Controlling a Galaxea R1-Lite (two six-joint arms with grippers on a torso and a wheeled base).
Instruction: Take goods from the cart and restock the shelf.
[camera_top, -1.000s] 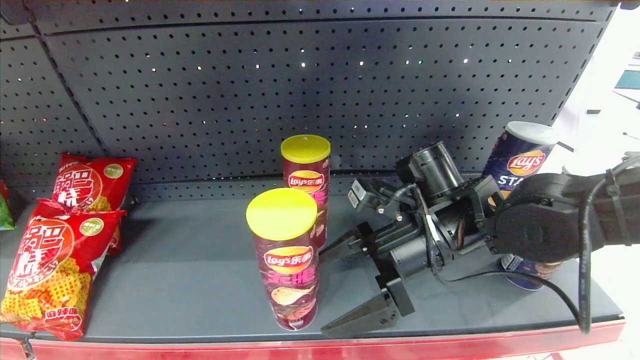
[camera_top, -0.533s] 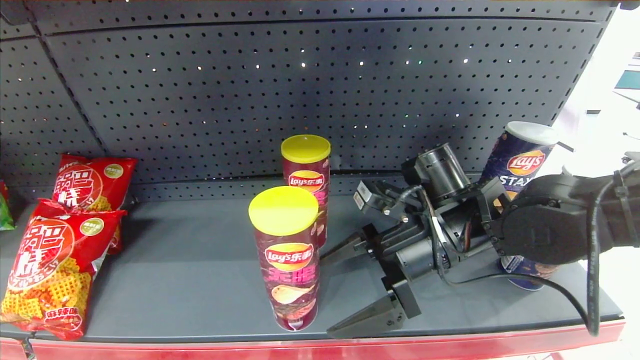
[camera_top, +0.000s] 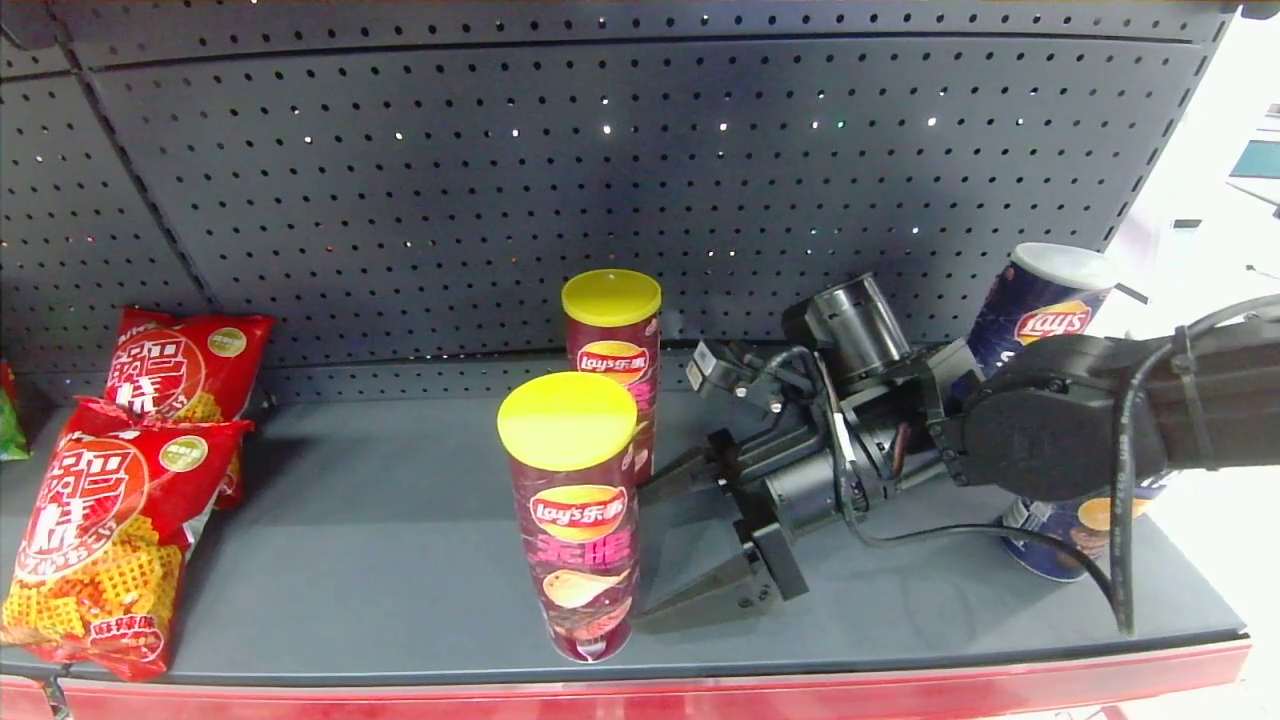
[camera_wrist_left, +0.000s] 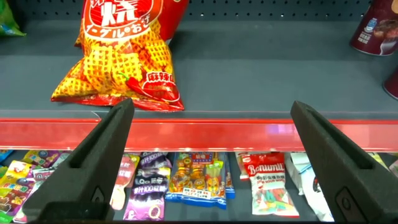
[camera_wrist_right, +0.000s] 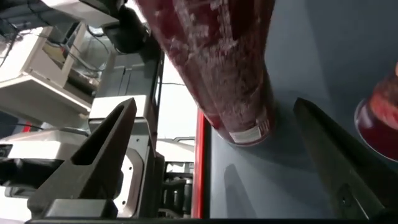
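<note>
Shelf (camera_top: 380, 560): right tool (camera_top: 645, 552) spread, nudged nearer front can (camera_top: 575, 520).

Right fingers (camera_top: 700, 598) spread beside front can (camera_top: 580, 520)

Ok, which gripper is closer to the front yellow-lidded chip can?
Right. The right gripper is open just beside the front can on the shelf; the left gripper is open out before the shelf's red edge, facing the red snack bag.
</note>
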